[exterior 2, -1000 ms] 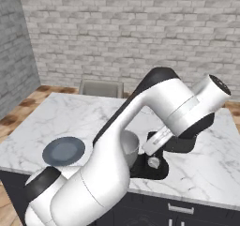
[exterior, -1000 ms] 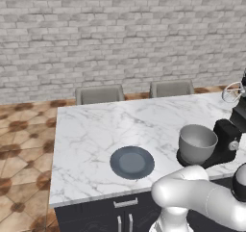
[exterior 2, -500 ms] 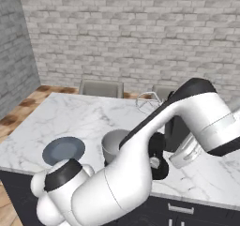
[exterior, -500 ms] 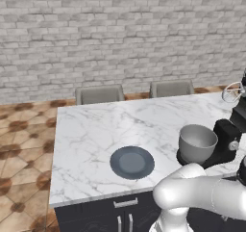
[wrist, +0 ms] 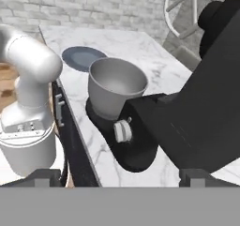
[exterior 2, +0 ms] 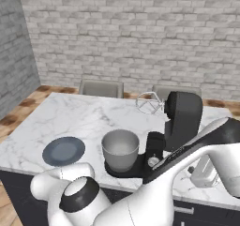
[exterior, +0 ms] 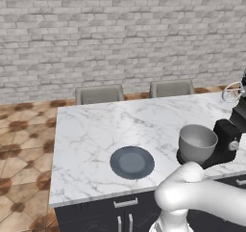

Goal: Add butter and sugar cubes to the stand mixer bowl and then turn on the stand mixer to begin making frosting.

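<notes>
A marble counter (exterior: 91, 144) ran across the kitchen in front of a grey brick wall (exterior: 120, 29), with two grey chair backs (exterior: 100, 94) showing behind its far edge. On the left part of the counter, in the left base view, lay a flat dark grey plate (exterior: 132, 161), bare on top as far as the pictures showed. To its right, well apart from it, stood the grey metal bowl (exterior: 197, 142), seated on the black base of the mixer (exterior: 226, 139), whose silver knob faced the near edge. In the right base view the same order held: plate (exterior 2: 63, 151) at the left, bowl (exterior 2: 121, 148) in the middle, mixer (exterior 2: 180, 119) at the right with its bulky head tilted up and back, so that the wire whisk (exterior 2: 149, 103) hung in the air above and behind the bowl, not in it. The small white shape right of the mixer, partly behind the arm, was the gripper. In the hand view the bowl (wrist: 116, 86) looked empty inside, the plate (wrist: 80, 57) lay beyond it, and the knob (wrist: 123, 130) sat on the mixer (wrist: 197, 117) column just beside the bowl's foot. The gripper (wrist: 121, 176) hung near that knob with its fingertips (wrist: 43, 176) spread wide and nothing between them.
</notes>
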